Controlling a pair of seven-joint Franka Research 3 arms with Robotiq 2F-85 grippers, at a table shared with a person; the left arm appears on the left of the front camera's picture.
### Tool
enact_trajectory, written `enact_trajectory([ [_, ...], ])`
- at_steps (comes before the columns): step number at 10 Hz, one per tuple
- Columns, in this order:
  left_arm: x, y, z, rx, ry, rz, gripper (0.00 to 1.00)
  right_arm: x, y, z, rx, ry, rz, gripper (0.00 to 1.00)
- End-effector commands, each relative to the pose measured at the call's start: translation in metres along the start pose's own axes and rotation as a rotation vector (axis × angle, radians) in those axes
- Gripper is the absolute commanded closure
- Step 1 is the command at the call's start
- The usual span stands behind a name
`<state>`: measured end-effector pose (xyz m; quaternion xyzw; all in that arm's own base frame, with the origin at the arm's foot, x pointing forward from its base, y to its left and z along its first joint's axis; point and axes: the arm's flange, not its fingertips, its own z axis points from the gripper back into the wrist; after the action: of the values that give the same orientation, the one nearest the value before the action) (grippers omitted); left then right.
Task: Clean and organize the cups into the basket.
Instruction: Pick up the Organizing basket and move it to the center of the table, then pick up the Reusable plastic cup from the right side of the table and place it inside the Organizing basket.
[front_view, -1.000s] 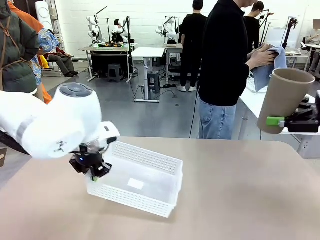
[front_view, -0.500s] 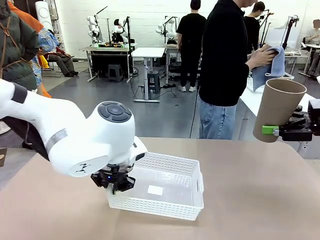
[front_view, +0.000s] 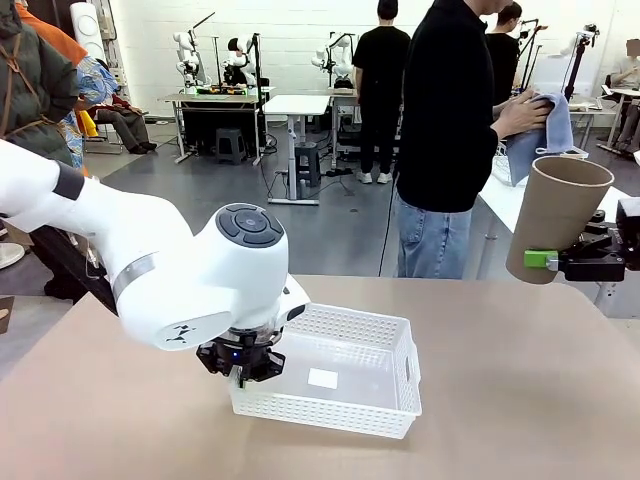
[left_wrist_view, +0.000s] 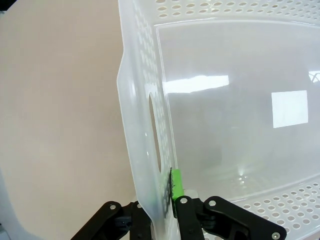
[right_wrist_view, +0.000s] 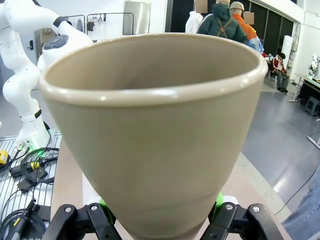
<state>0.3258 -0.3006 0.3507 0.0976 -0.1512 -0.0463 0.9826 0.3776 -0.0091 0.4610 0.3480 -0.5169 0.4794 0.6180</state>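
Note:
The white perforated basket (front_view: 350, 320) sits on the tan table left of centre, with nothing in it. My left gripper (front_view: 241, 372) is shut on the basket's near-left wall. In the left wrist view the wall (left_wrist_view: 140, 125) runs between the fingers of that gripper (left_wrist_view: 167, 187), beside the cut-out handle, with a green pad (left_wrist_view: 176, 184) on the inside. A tan-brown cup (front_view: 556, 218) hangs in the air at the far right, mouth up and tilted slightly right. My right gripper (front_view: 548, 260) is clamped on its lower end. In the right wrist view the cup (right_wrist_view: 155, 130) stands between the fingers of the right gripper (right_wrist_view: 160, 215).
A person in a black top stands at the table's far edge, right of centre, rubbing something with a blue cloth (front_view: 545, 125). Bare tabletop (front_view: 520, 400) stretches between the basket and the right arm. Other tables and people are far behind.
My left gripper has dragged the basket to the right, toward the table's middle. The right gripper, still holding the tan cup, has shifted slightly left and down.

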Motion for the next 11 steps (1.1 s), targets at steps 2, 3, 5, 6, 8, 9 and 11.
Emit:
enact_trajectory([
  [2,-0.004,0.002,-0.001,0.009,-0.001,-0.005,1.0,0.0,0.0,0.0,0.0,0.0,0.0,0.21],
  [3,-0.004,0.002,-0.001,0.009,-0.001,-0.005,1.0,0.012,0.006,-0.017,0.03,0.072,0.049,0.21],
  [5,-0.004,0.002,-0.001,0.009,-0.001,-0.005,1.0,0.043,0.009,-0.087,0.121,0.446,0.087,0.21],
  [6,-0.004,0.002,-0.001,0.009,-0.001,-0.005,1.0,0.057,0.009,-0.111,0.127,0.634,0.117,0.21],
  [8,-0.004,0.002,-0.001,0.009,-0.001,-0.005,1.0,0.081,0.028,-0.158,0.094,0.947,0.208,0.21],
  [9,-0.004,0.002,-0.001,0.009,-0.001,-0.005,1.0,0.083,0.039,-0.178,0.103,1.068,0.242,0.21],
  [11,-0.004,0.002,-0.001,0.009,-0.001,-0.005,1.0,0.081,0.054,-0.208,0.096,1.234,0.273,0.21],
])
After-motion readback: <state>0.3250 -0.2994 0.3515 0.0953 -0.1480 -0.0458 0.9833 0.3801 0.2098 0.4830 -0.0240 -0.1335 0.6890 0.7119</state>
